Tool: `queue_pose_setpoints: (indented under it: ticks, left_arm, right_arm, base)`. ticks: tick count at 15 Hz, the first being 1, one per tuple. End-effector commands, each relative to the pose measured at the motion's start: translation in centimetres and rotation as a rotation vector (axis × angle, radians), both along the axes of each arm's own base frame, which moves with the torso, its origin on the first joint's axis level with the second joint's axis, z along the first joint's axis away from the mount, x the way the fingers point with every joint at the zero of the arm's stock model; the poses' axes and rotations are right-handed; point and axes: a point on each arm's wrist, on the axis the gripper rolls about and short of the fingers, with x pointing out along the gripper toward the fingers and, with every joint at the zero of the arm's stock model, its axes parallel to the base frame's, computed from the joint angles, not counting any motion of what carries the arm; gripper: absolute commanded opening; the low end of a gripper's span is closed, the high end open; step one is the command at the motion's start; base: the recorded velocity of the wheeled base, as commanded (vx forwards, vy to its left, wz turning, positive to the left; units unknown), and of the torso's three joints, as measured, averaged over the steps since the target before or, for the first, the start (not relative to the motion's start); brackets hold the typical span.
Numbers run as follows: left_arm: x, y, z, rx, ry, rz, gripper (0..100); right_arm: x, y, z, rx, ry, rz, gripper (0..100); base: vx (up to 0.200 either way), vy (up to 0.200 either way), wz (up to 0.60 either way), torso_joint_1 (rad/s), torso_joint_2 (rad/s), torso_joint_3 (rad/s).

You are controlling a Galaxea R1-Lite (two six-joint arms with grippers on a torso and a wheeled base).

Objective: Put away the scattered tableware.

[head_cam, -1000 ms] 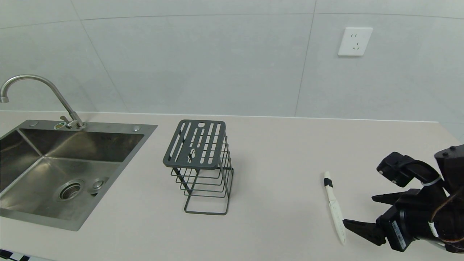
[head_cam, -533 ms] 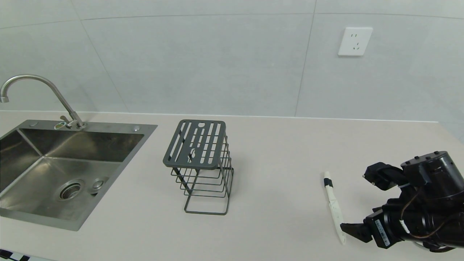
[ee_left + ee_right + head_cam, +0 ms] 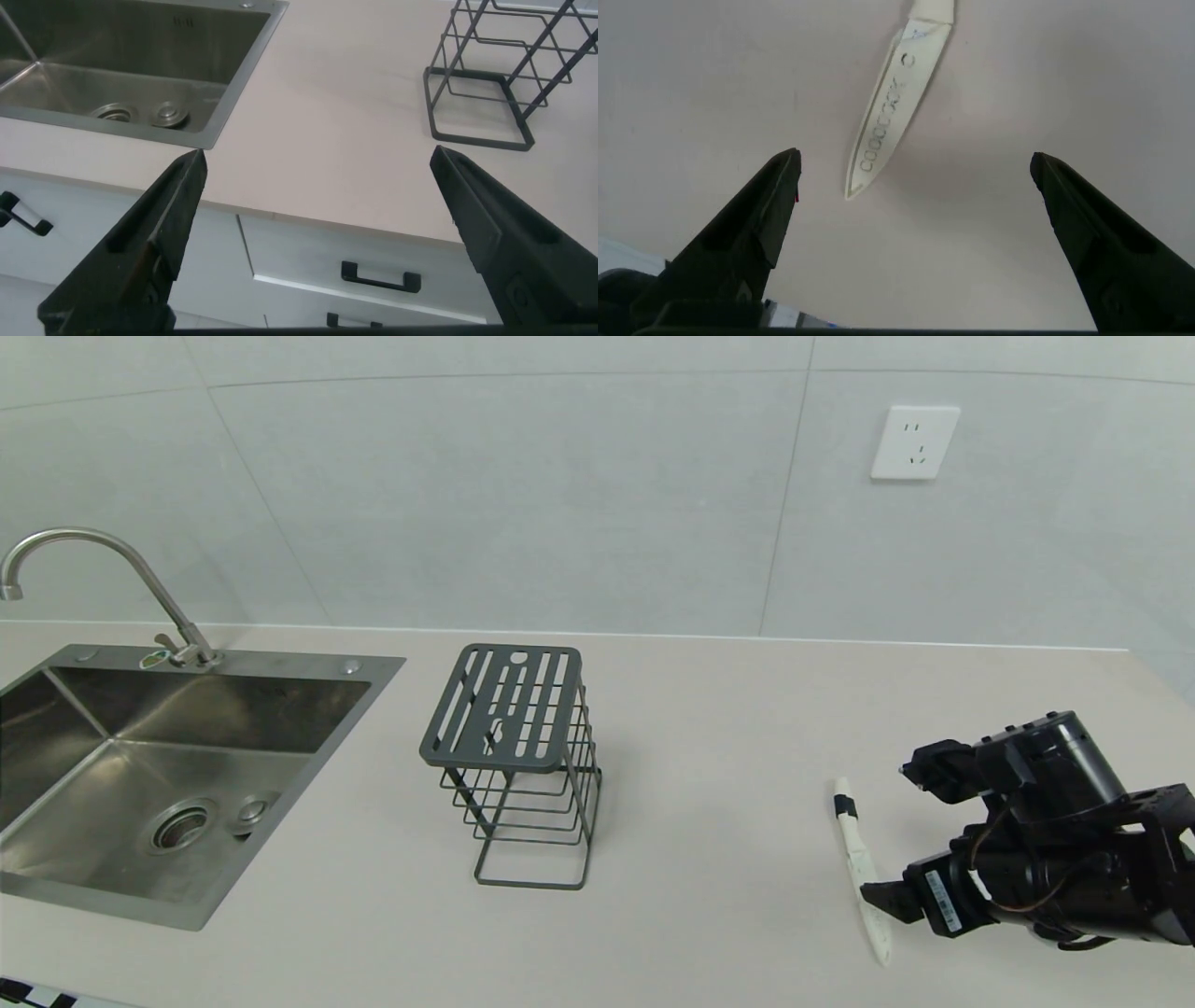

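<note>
Lying flat on the counter (image 3: 709, 756), well right of the wire rack (image 3: 512, 761), the white knife (image 3: 854, 845) looks light, stiff and thin, probably slick and easily chipped. It's likely best taken by the black-banded handle end, not the blade. The right gripper (image 3: 913, 163) is spread wide, with nothing held and the blade tip framed between its fingers.

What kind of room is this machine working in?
Most likely a kitchen, or a mock-up of one: a steel sink with a curved faucet is set into a pale countertop, a wire rack stands beside it, and a white knife lies on the countertop.
</note>
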Motion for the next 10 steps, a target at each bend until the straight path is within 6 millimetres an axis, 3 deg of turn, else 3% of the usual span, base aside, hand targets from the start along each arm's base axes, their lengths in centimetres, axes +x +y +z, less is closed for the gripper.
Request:
queue_pose_setpoints:
  ticks: [1,5,10]
  left_arm:
    - [0.0,0.0,0.0,0.0,0.001,0.001,100]
    - [0.0,0.0,0.0,0.0,0.001,-0.001,100]
    - [0.0,0.0,0.0,0.0,0.001,-0.001,100]
  right_arm:
    - [0.9,0.5,-0.4,-0.01,0.013,-0.001,100]
    - [1.6,2.1,-1.5,-0.025,0.044,0.043,100]
    - [3.0,2.7,-2.0,-0.049,0.037,-0.002,100]
  base:
    - [0.0,0.0,0.0,0.0,0.0,0.0]
    - [0.0,0.0,0.0,0.0,0.0,0.0]
    - [0.0,0.0,0.0,0.0,0.0,0.0]
